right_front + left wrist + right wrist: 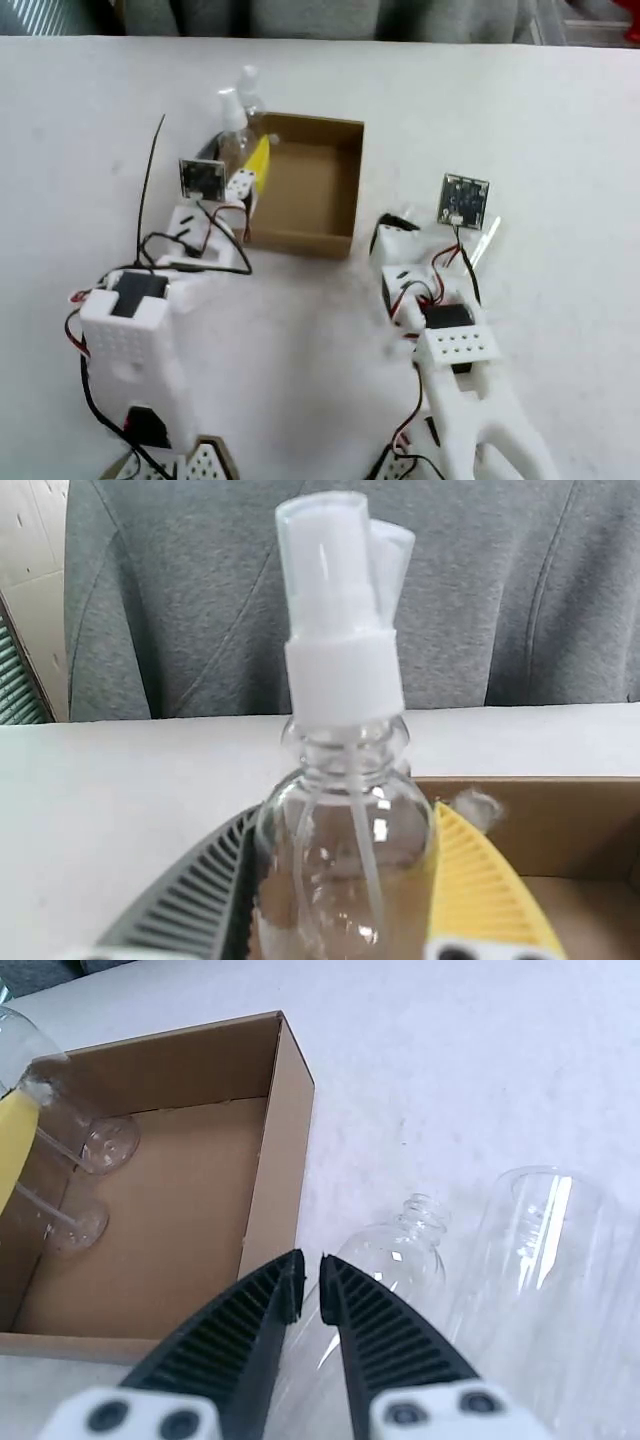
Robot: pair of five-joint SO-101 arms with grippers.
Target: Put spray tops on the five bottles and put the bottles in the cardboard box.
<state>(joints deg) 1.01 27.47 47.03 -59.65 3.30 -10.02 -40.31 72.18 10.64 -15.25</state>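
Within left gripper (pixel 345 825), upright spray-topped bottle (pixel 340 875)

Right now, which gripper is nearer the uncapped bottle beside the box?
Right. The right gripper sits next to the uncapped bottle; the left gripper holds a capped bottle across the cardboard box.

Box (pixel 300 240) mid-worktop (pixel 520 120), bottles either side!
The capped bottle (pixel 345 860) sits in the left pincer (pixel 345 815) at the box's left edge; the bare bottle (pixel 400 1255) lies on the worktop right of it, by the right pincer (pixel 310 1270).
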